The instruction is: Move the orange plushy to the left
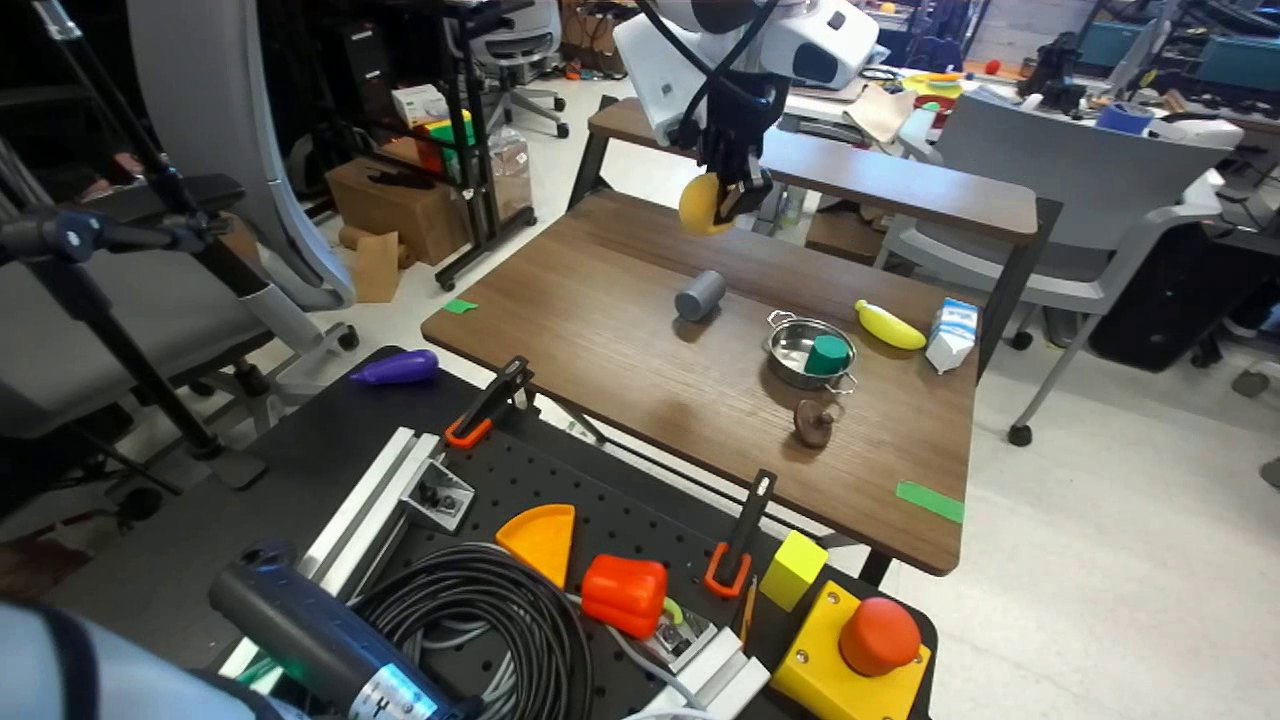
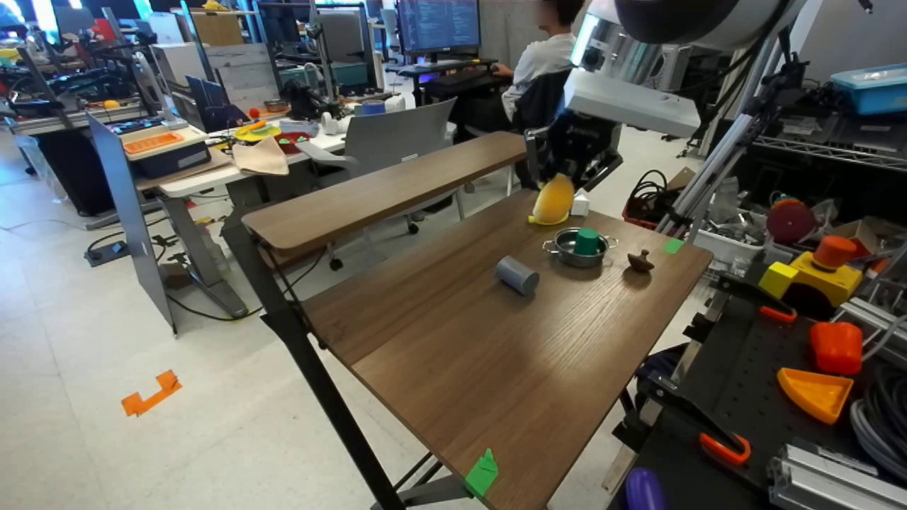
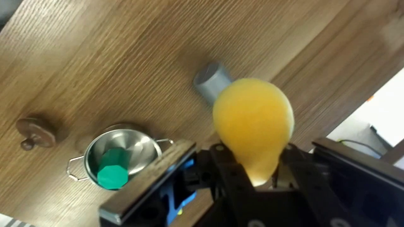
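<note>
Tabletop (image 2: 496,368): wood look, fine straight grain, low sheen. Pot (image 3: 143,145): smooth bright metal, shiny inside. Knobbed brown lid (image 3: 39,130): smooth, faintly glossy; whether wood or plastic cannot be told. Orange plushy (image 3: 252,116): surface looks smooth and matt; weave too blurred to tell. Grey cylinder (image 3: 215,82): smooth, matt. Green block (image 3: 113,176): smooth, plastic look, dull finish. Orange-red pepper (image 1: 622,590): glossy plastic. Purple aubergine (image 1: 402,367): smooth, plastic look, slight gloss. Pegboard (image 1: 600,500): matt, perforated. Rail (image 1: 357,505): bare satin metal. Box (image 1: 400,205): plain matt cardboard.
</note>
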You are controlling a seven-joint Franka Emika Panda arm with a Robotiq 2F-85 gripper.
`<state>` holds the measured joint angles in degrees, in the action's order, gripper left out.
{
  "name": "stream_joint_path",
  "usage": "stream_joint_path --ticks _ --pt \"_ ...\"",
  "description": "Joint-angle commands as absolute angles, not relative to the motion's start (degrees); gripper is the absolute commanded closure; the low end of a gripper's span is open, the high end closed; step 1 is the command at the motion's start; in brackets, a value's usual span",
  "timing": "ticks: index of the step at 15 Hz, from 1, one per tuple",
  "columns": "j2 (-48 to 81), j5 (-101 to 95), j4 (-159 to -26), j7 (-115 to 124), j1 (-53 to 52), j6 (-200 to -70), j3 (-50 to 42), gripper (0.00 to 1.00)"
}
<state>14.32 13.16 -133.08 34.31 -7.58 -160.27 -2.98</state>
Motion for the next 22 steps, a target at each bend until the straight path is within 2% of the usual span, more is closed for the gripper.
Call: stream_joint_path --ticks 1,10,22 --pt "15.65 7.65 -130.32 32.60 -10.22 -155.90 -1.13 0.95" --pt "26.61 -15.11 -124.26 34.86 -19.23 -156.29 -6.48 0.95" --pt "38.68 -15.86 -117.56 34.07 -23.75 -157.44 -9.86 0.95"
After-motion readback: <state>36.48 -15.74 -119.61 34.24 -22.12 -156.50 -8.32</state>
